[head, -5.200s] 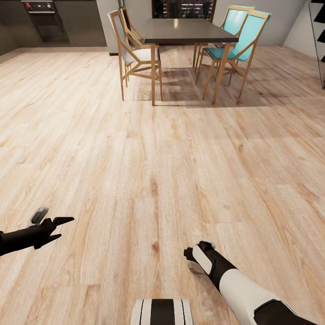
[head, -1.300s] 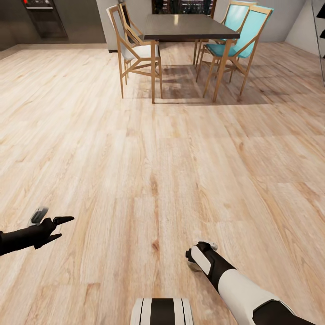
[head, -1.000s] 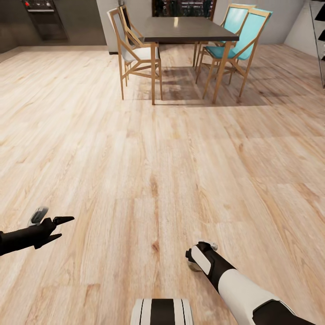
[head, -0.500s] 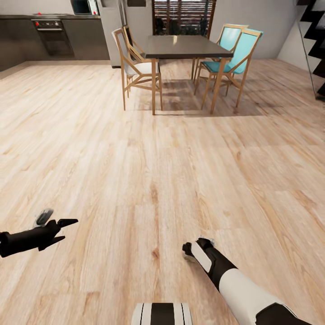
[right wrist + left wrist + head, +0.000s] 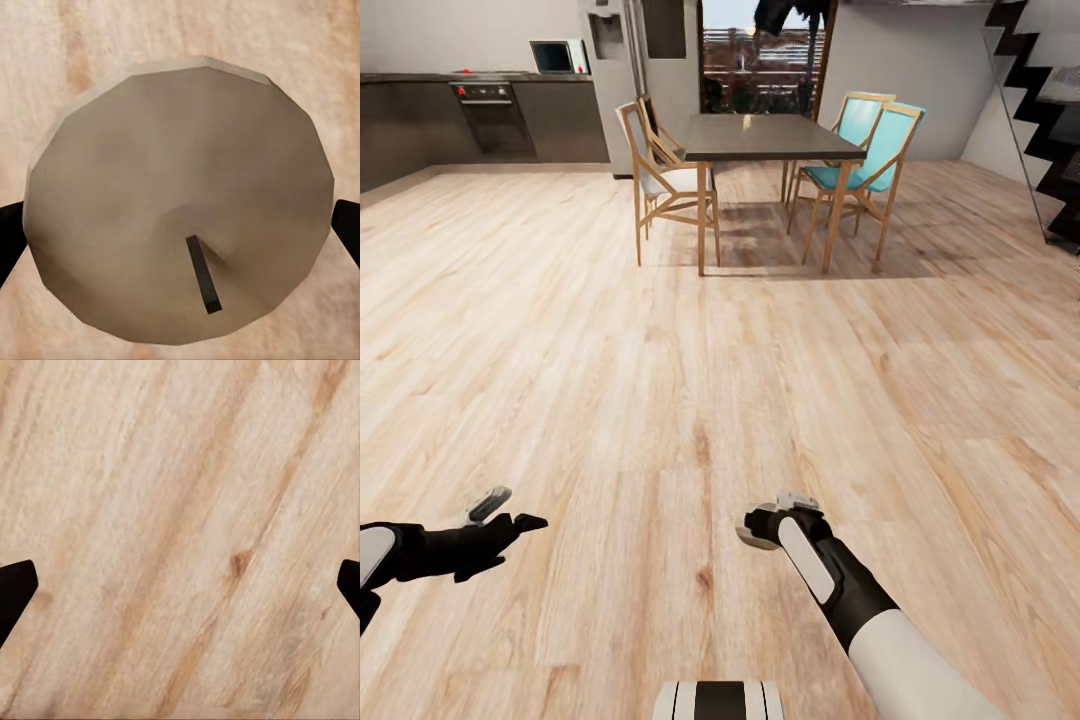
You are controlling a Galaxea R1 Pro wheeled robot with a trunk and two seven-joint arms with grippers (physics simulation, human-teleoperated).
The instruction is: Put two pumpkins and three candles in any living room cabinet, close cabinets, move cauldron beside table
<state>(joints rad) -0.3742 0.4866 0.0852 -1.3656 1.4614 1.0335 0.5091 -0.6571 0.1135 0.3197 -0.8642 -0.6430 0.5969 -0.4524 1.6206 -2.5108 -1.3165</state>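
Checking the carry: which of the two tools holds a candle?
The right tool, closed around the grey-beige candle; the left tool is open over bare wooden floor.

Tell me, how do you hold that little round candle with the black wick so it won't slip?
By its round sides, one finger on each side. The candle is a short squat cylinder with its flat, wick-bearing top facing the right wrist camera, so coming from above and squeezing across the middle suits it. The right gripper seems to hold it that way, its dark fingertips at opposite edges.
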